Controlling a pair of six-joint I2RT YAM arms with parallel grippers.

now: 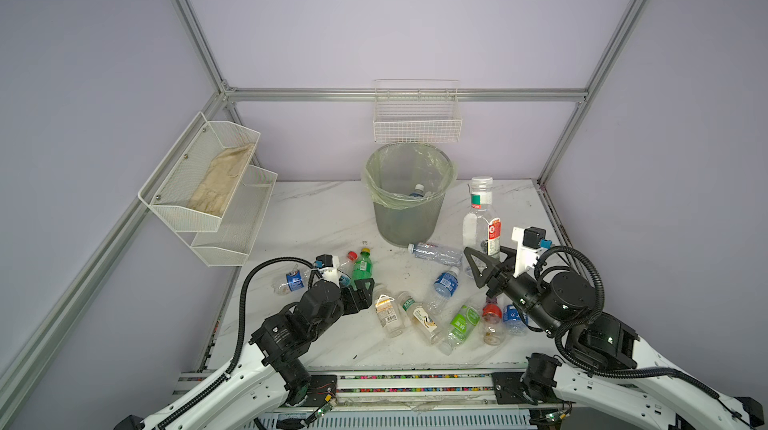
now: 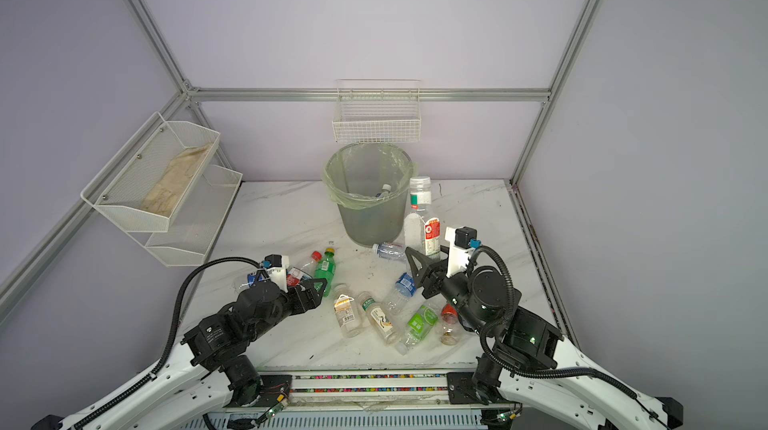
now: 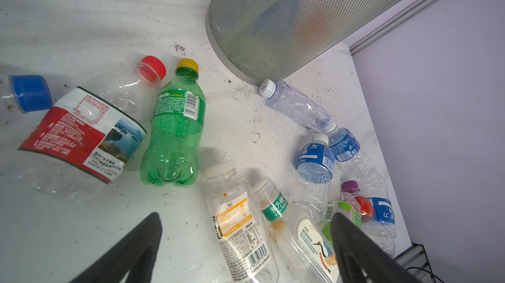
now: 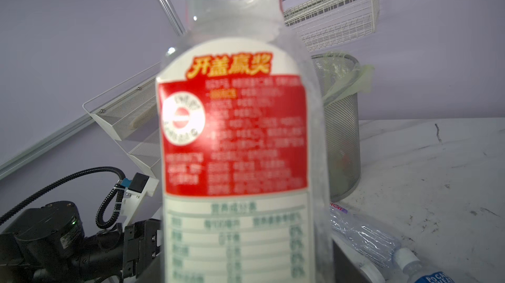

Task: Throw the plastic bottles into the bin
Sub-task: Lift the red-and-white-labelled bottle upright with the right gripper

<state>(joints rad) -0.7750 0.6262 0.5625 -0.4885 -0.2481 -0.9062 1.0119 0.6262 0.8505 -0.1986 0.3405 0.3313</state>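
Since my right tool pinches the tall bottle low down, near the bin, it could tip or bump the rim when I lift. My left tool hangs wide open and empty by the green bottle.

Hovers left hand low above the table, fingers spread wide, nothing between them, left arm folded at the elbow and angled toward the middle. Grips a tall bottle upright near its base with right hand, lifted off the table, right arm bent.
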